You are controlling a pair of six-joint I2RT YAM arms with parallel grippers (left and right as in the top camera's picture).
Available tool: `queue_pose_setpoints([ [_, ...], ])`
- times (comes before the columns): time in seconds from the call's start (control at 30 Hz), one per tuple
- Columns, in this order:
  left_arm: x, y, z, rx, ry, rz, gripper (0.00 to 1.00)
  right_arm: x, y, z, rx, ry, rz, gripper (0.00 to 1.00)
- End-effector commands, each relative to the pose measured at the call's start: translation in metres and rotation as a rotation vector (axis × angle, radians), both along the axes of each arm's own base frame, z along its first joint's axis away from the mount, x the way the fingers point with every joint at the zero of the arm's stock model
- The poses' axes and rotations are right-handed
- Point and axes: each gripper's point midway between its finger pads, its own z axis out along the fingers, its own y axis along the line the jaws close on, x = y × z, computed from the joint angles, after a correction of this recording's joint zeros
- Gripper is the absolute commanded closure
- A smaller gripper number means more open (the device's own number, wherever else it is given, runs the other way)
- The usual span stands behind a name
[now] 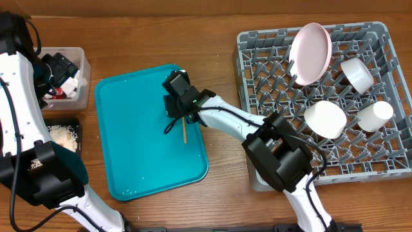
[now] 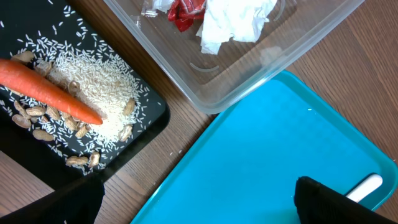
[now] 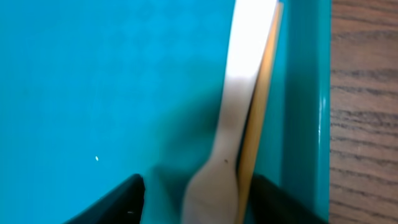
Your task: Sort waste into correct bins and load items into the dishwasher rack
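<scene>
My right gripper (image 1: 177, 106) (image 3: 202, 202) is open low over the teal tray (image 1: 135, 142), its jaws either side of the white fork (image 3: 244, 93). A thin wooden stick (image 3: 262, 112) (image 1: 183, 131) lies against the fork. My left gripper (image 1: 59, 69) (image 2: 199, 211) is open and empty near the clear tub (image 1: 81, 59), which holds the red wrapper (image 2: 186, 12) and white napkins (image 2: 230, 22). The black tray (image 2: 146, 130) (image 1: 78, 125) holds the carrot (image 2: 50, 90), rice (image 2: 93, 84) and nuts. The grey rack (image 1: 386, 154) holds the pink plate (image 1: 312, 51), two bowls (image 1: 325, 119) (image 1: 356, 74) and the cup (image 1: 375, 115).
The teal tray (image 2: 280, 149) lies between the bins on the left and the rack on the right, and the fork's handle tip (image 2: 365, 186) shows on it in the left wrist view. Bare wooden table (image 1: 225, 167) lies between tray and rack.
</scene>
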Motion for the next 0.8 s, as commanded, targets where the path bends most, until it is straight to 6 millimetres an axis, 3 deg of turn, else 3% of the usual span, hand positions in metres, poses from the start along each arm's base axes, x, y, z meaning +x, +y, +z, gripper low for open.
queue_pose_setpoints([
  [0.0,0.000,-0.001,0.012,0.002,-0.035,0.015,0.00,-0.010,0.000,-0.015,-0.007,0.054,0.005,0.53],
  [0.27,0.000,-0.001,0.013,0.002,-0.036,0.015,0.00,-0.016,-0.002,-0.018,-0.029,0.075,0.008,0.62],
  [0.47,0.000,-0.001,0.012,0.002,-0.035,0.015,0.00,-0.015,-0.002,-0.005,-0.045,0.091,0.008,0.71],
  [0.77,0.000,-0.001,0.013,0.002,-0.036,0.015,0.00,-0.026,-0.008,0.002,-0.086,0.160,0.012,0.69],
])
